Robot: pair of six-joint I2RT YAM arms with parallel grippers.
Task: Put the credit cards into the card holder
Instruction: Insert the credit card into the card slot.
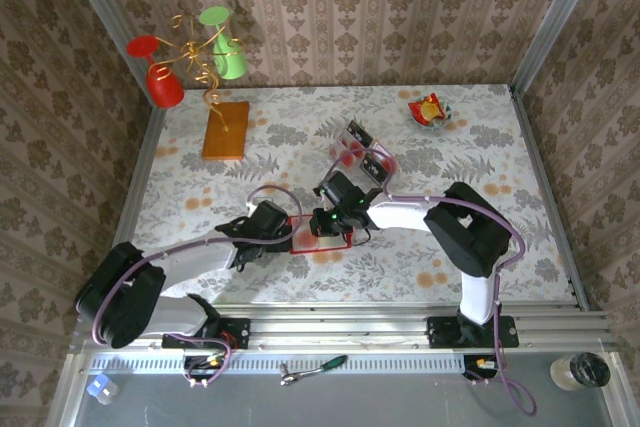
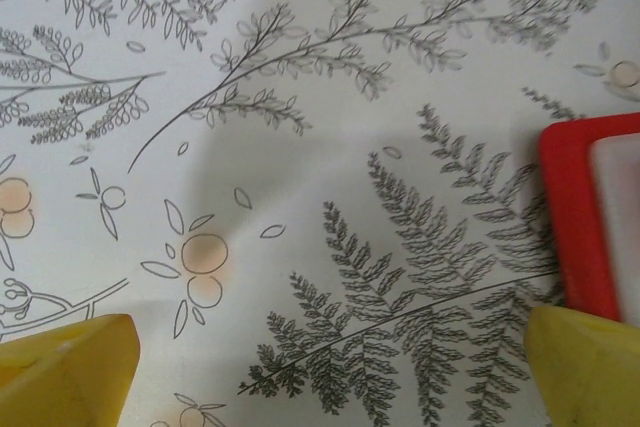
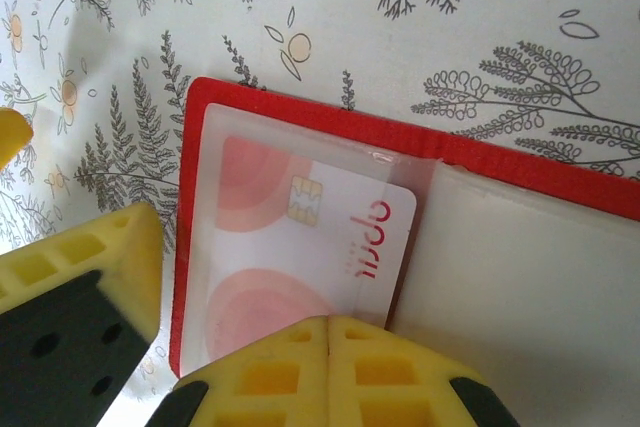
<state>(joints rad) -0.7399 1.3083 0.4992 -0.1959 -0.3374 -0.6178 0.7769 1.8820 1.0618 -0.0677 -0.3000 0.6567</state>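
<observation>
On your flowered table (image 1: 530,177), the card holder (image 3: 300,117) lies open where your two grippers meet, just below the middle of the overhead view. In the right wrist view its red rim slants across the upper half of the frame, with two clear pockets inside it. The left pocket holds one credit card (image 3: 330,237), pale with pink rounds, a chip and red lettering. The right pocket shows a plain pale face. The other credit cards (image 1: 360,152) lie in a loose cluster above the holder in the overhead view, apart from it.

Your right gripper (image 3: 328,335) sits at the bottom centre of its own view. Its tips are pressed almost together, at the lower edge of the pocketed card; you cannot tell whether they touch it. Your left gripper (image 2: 325,367) stands wide apart and holds nothing. One finger (image 2: 585,367), at the lower right of the left wrist view, is right at the holder's red edge, and the other is at the lower left over bare cloth.
</observation>
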